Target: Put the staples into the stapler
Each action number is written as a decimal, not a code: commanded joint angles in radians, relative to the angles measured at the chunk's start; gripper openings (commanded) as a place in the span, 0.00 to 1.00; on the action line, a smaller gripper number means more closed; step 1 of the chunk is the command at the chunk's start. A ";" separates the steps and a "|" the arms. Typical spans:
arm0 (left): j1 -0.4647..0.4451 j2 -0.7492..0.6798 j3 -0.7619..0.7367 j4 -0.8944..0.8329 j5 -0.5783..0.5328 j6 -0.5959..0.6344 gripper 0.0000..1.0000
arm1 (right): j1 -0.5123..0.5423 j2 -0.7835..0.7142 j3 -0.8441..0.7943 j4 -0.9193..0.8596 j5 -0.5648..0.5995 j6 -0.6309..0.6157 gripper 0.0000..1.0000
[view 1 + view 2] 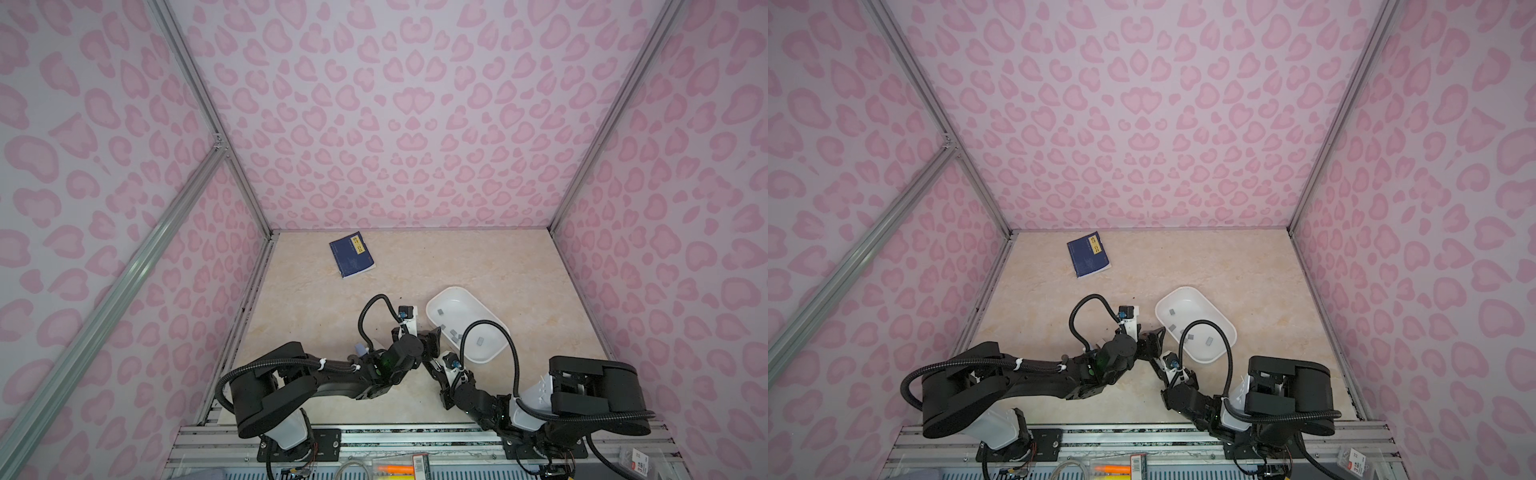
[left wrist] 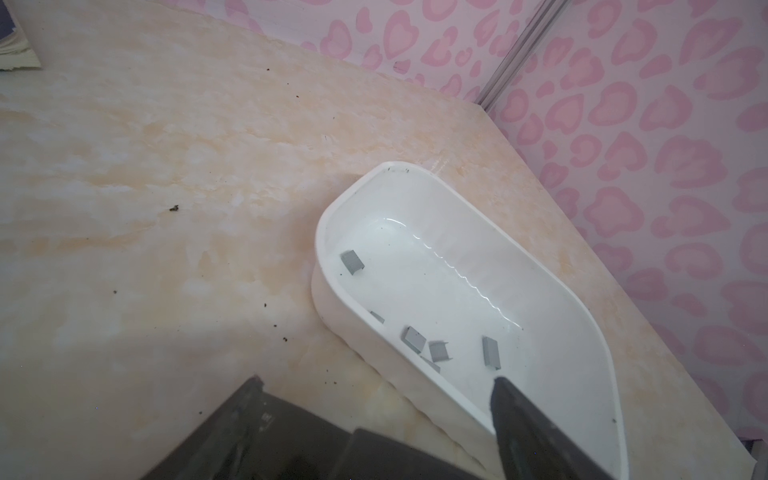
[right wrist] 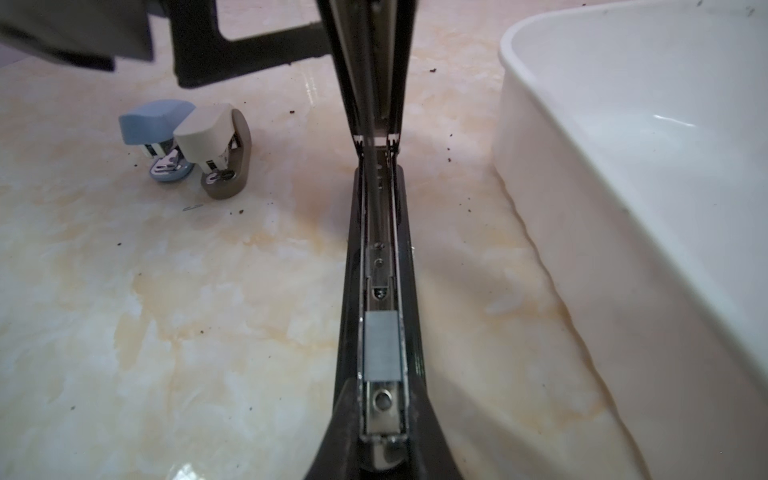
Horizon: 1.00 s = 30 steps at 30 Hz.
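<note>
Pink heart-print walls (image 1: pixel 415 124); marbled surface (image 1: pixel 478 257). You have, left to right: blue booklet (image 1: pixel 352 254); blue mini stapler (image 3: pixel 156 124) and beige mini stapler (image 3: pixel 208 139); left tool (image 2: pixel 374 382), spread wide, empty; black stapler (image 3: pixel 352 257), hinged open, one staple block (image 3: pixel 382 347) in its channel, right tool (image 3: pixel 384 419) clamped on its base; white tray (image 2: pixel 319 239) holding loose staples (image 2: pixel 413 338).

blk arms (image 1: pixel 332 370); white bases (image 1: pixel 291 432); ribbed cables (image 1: pixel 515 357)

I see glossy white plastic on the tray (image 2: pixel 436 291), dull grey metal staples (image 2: pixel 352 262), bright polished metal inside the black stapler (image 3: pixel 380 266).
</note>
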 commanded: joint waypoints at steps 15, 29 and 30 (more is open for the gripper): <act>-0.012 -0.095 0.087 -0.275 0.110 0.039 0.96 | -0.003 0.020 0.005 0.041 0.003 -0.047 0.11; 0.049 -0.135 0.122 -0.360 0.131 0.027 0.96 | -0.002 -0.019 0.019 -0.001 -0.005 -0.061 0.28; 0.050 -0.133 0.112 -0.357 0.128 0.017 0.96 | -0.001 -0.040 0.020 -0.022 -0.008 -0.059 0.34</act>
